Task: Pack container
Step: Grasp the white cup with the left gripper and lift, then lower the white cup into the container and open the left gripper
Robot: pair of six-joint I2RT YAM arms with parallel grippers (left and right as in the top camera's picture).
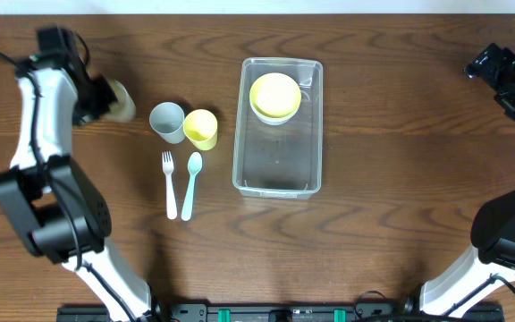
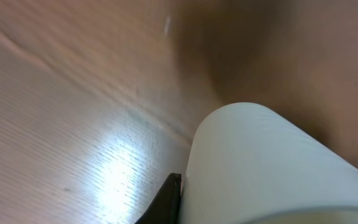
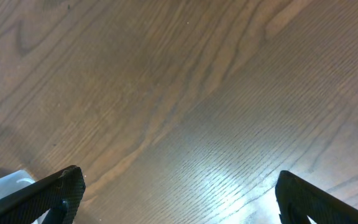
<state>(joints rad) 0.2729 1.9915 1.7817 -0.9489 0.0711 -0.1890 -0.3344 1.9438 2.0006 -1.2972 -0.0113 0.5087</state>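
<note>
Pale cup (image 2: 272, 168), left end effector (image 1: 108, 98) clamped

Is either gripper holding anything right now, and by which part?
The left gripper is shut on the pale cup, a finger against its side wall. The right gripper is open and holds nothing.

Dark wood table (image 1: 392, 107). Centre: grey container (image 1: 240, 134). Left of it: grey cup (image 1: 166, 121), yellow cup (image 1: 201, 129), touching. Below cups: white fork (image 1: 170, 185), pale blue spoon (image 1: 191, 183), side by side, handles down. Upper left: cream cup (image 1: 122, 100), table contact undetermined.
</note>
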